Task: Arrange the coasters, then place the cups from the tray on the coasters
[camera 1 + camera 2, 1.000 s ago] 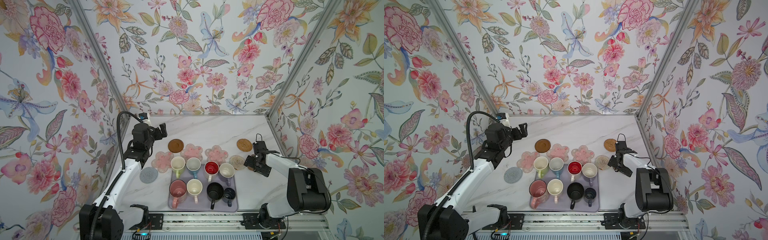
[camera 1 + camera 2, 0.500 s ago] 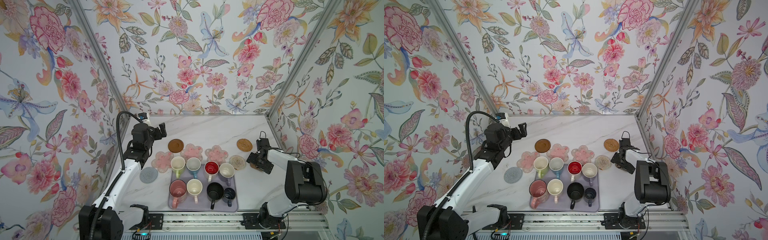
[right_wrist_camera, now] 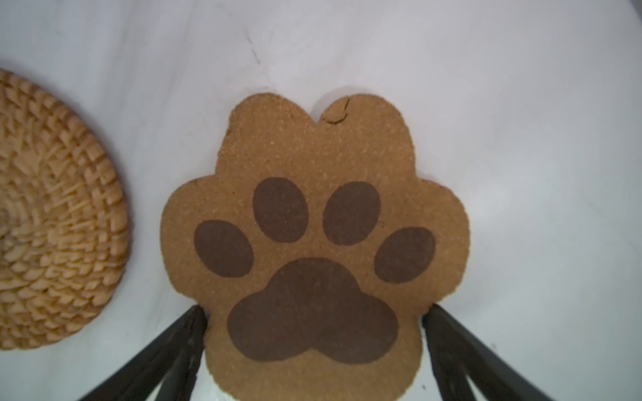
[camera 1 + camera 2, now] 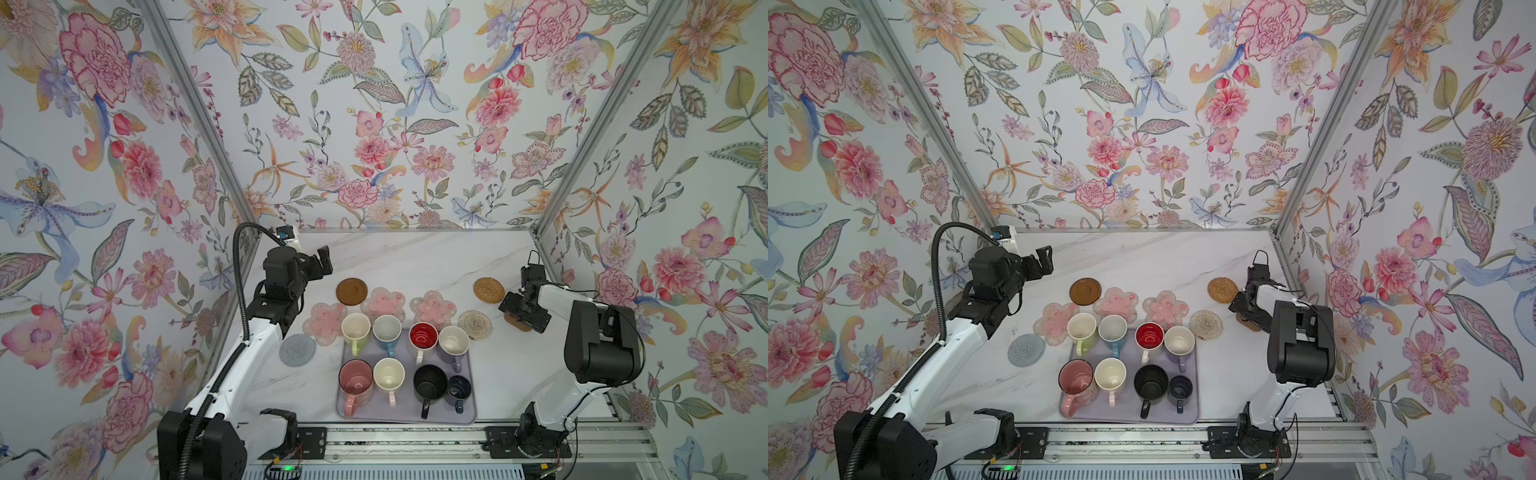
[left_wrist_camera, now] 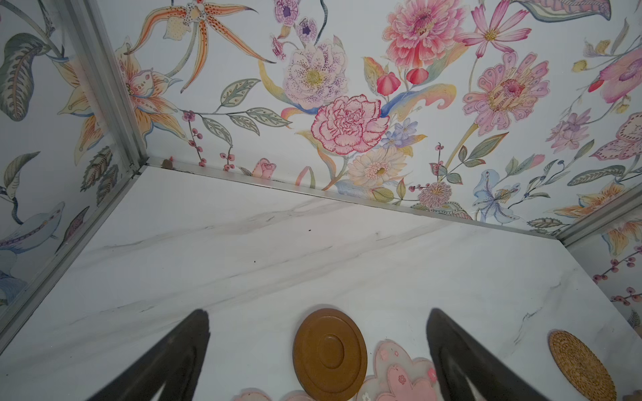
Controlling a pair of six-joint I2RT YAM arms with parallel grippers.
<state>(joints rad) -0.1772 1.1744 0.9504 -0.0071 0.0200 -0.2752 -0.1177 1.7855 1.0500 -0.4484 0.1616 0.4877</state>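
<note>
Where the right gripper (image 3: 316, 310) points down at the marble table (image 3: 521, 104), you have the paw coaster (image 3: 312, 243) lying flat between its fingers. It is grainy, cork-like brown with a lobed outline, five darker printed pads and a small nick at one notch. Jaws are spread wide, with a black fingertip (image 3: 196, 316) just beside each edge. Contact cannot be told.

A woven round (image 3: 52, 208) of coiled fibre lies near the paw, apart from it; you cannot tell which of the two it is.

In both top views:
- **Coasters behind the tray (image 4: 403, 413):** tan woven round (image 4: 489, 290), pale woven round (image 4: 474, 325), three translucent pink flower mats (image 4: 382, 302), glossy ringed brown disc (image 4: 351, 291), knitted-looking grey round (image 4: 297, 350).
- **On the flat lavender tray:** eight cups in two rows: green (image 4: 355, 328), blue (image 4: 386, 328), red-lined (image 4: 423, 336), lavender (image 4: 454, 340), pink (image 4: 355, 376), cream (image 4: 388, 374), black (image 4: 430, 380), navy (image 4: 458, 386). Pale marks inside the red-lined cup are too small to read.
- **Right arm (image 4: 598, 332):** reaching out over the table's right side.
- **Left arm (image 4: 249, 345):** raised, elbow bent.
- **Left gripper (image 5: 318, 312):** high above the table, aimed towards the back, jaws wide apart and empty.
</note>
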